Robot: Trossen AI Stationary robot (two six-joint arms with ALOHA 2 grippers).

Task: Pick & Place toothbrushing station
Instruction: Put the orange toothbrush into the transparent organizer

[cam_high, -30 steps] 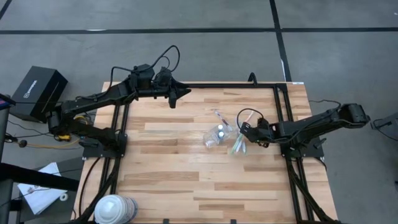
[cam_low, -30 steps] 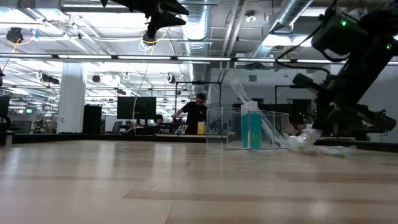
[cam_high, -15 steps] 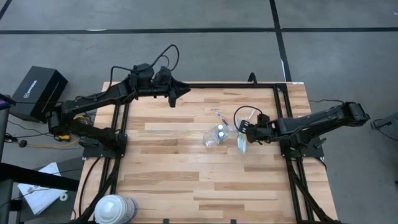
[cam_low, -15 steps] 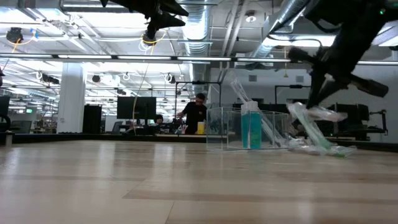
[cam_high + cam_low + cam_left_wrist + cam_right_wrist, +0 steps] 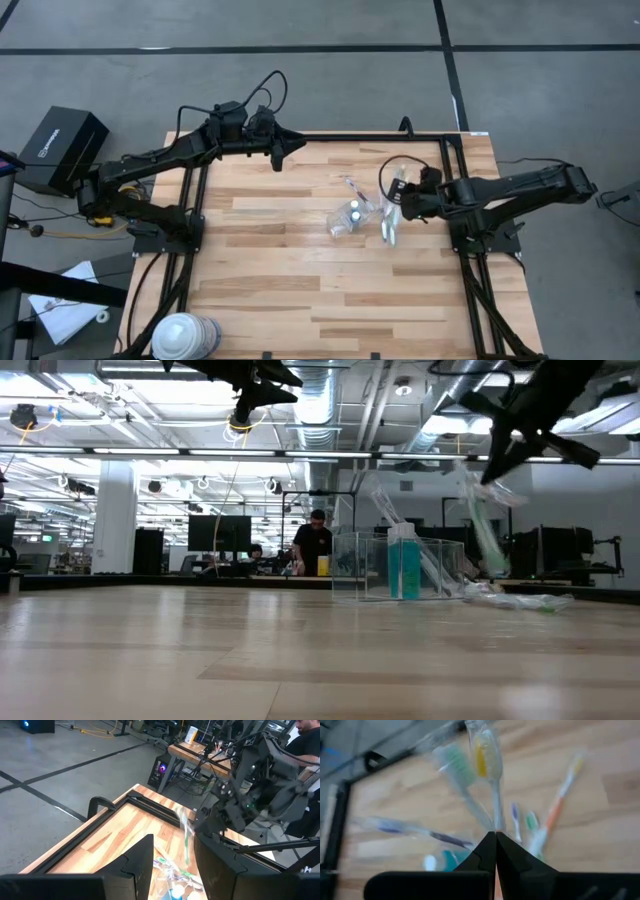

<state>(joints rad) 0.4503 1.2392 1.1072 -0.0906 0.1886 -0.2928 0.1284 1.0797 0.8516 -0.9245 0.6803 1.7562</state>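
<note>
We've got lift-off; the right gripper point(image 5: 399, 200), clamped shut on two toothbrushes point(image 5: 480, 520), has raised them off the table point(image 5: 280, 260) since a second ago, just right of the cup point(image 5: 350, 218). Left gripper point(image 5: 296, 148) hangs half-open and empty, near the middle of the table's back edge; loose brushes point(image 5: 530, 600) remain below.

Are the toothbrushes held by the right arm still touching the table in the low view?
No: in the low view the toothbrushes hang from the right gripper clear above the table, their lower ends in the air.
</note>
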